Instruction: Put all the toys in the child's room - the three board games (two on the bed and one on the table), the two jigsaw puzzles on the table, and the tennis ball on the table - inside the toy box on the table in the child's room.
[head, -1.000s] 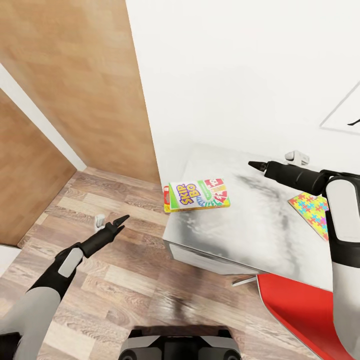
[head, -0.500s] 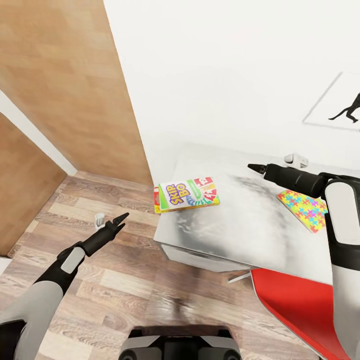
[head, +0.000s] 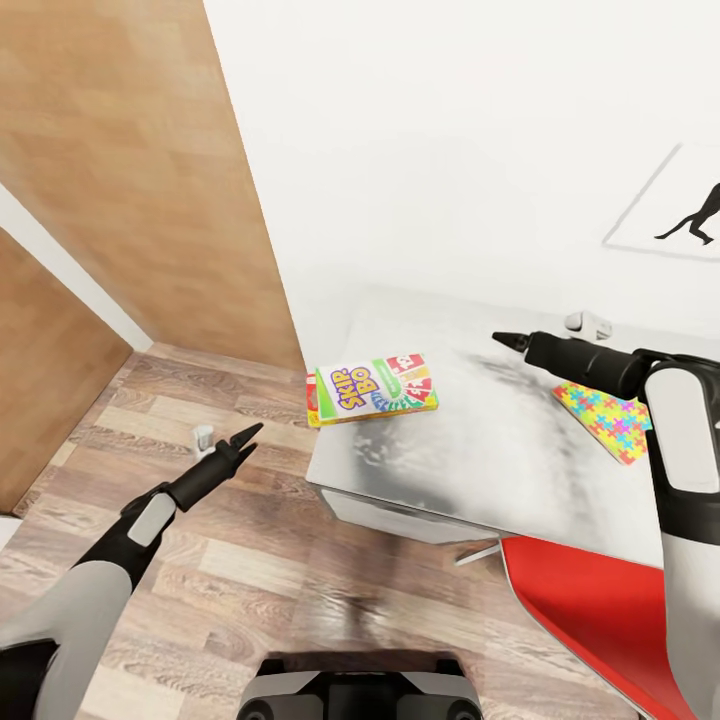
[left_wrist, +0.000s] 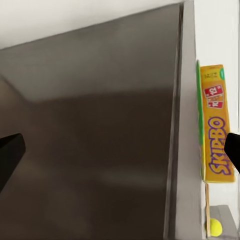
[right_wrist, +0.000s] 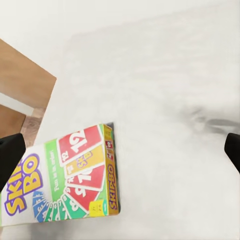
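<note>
A Skip-Bo board game (head: 370, 388) lies flat on the near left corner of the grey-white table (head: 480, 450), its end hanging over the edge. My left gripper (head: 245, 437) hovers over the floor to the left of that corner, open and empty. From the left wrist, the game box (left_wrist: 216, 135) appears edge-on, with a yellow-green tennis ball (left_wrist: 215, 227) beyond it. My right gripper (head: 505, 341) is above the table to the right of the game, open and empty; the game (right_wrist: 65, 175) lies ahead of it. A colourful jigsaw puzzle (head: 600, 418) lies partly behind the right arm.
A red chair (head: 590, 610) stands at the table's near right side. A white wall rises behind the table, with a framed animal silhouette (head: 690, 215). A wooden door panel (head: 130, 180) is at the left, and wood flooring (head: 230, 560) lies below the left arm.
The whole head view has shifted, so the table and game sit further left in the picture than a second ago. Both arms keep nearly the same pose.
</note>
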